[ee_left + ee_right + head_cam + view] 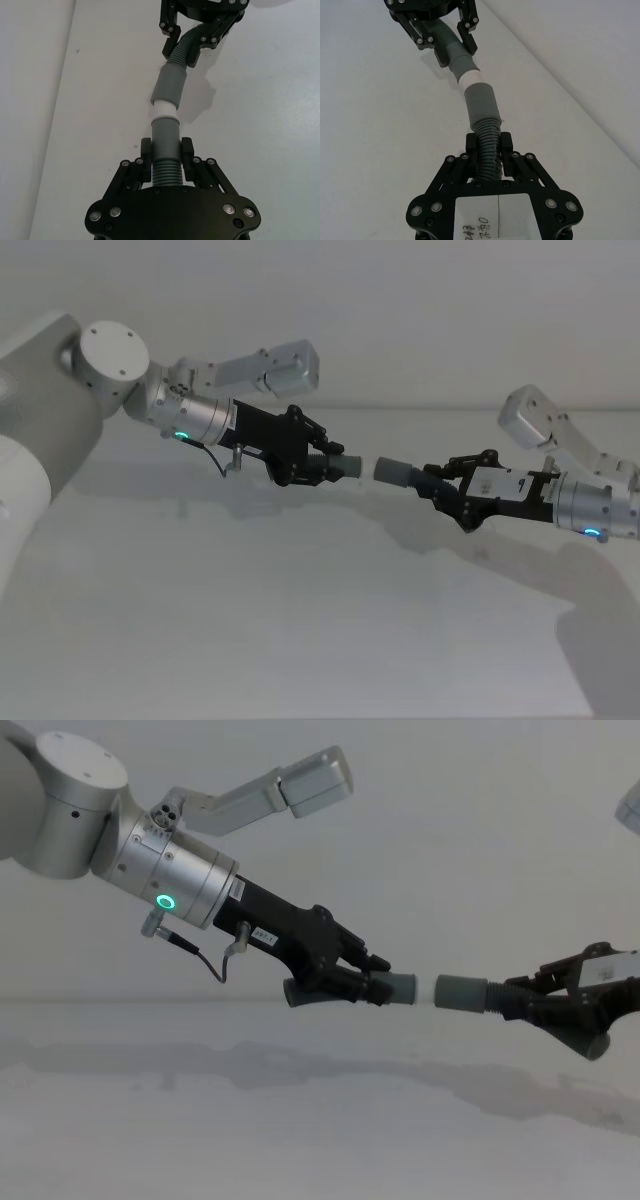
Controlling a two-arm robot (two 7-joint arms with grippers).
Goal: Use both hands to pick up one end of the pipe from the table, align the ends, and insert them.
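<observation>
Both pieces of the pipe are held in the air above the white table (300,630). My left gripper (325,468) is shut on the rear of one piece's grey cuff (400,989), which ends in a short white tip (163,109). My right gripper (437,484) is shut on the other piece, whose wider grey cuff (392,471) faces it. The two ends stand nearly in line. In the right wrist view the white tip (470,79) meets the mouth of the wider cuff (480,102); how far it is in, I cannot tell.
A thin black cable (205,955) loops under the left wrist, beside its green ring light (163,902). The white wall (400,320) rises behind the table's far edge. The arms' shadows lie on the table below the pipe.
</observation>
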